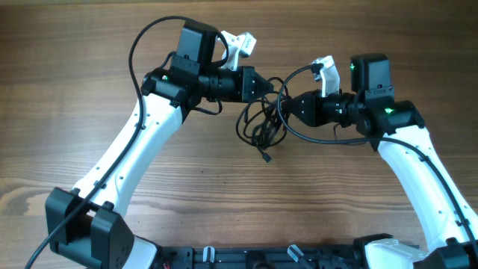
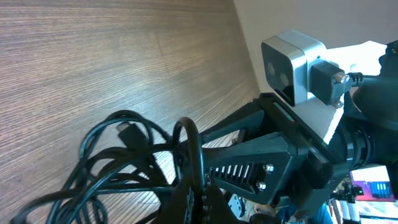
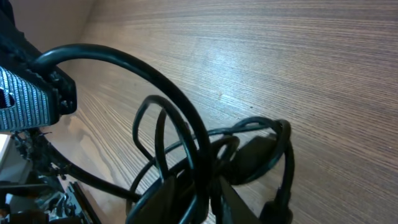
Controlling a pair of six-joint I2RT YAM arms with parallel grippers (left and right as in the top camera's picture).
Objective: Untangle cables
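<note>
The cables (image 1: 261,123) are a small tangle of thin black loops hanging between my two grippers, just above the wooden table (image 1: 224,194). One plug end (image 1: 267,158) dangles down to the table. My left gripper (image 1: 269,84) reaches in from the left and is shut on a strand at the top of the tangle. In the left wrist view its jaws (image 2: 198,205) pinch one loop of the cables (image 2: 118,155). My right gripper (image 1: 287,104) faces it from the right. In the right wrist view the right gripper (image 3: 208,202) has its fingers part open at strands of the cables (image 3: 186,143).
The two grippers are nearly touching over the table's far middle. The right arm's white wrist camera (image 2: 289,62) is close in front of the left gripper. Thicker black arm wires (image 1: 138,45) arc over each arm. A black frame (image 1: 261,258) runs along the table's near edge.
</note>
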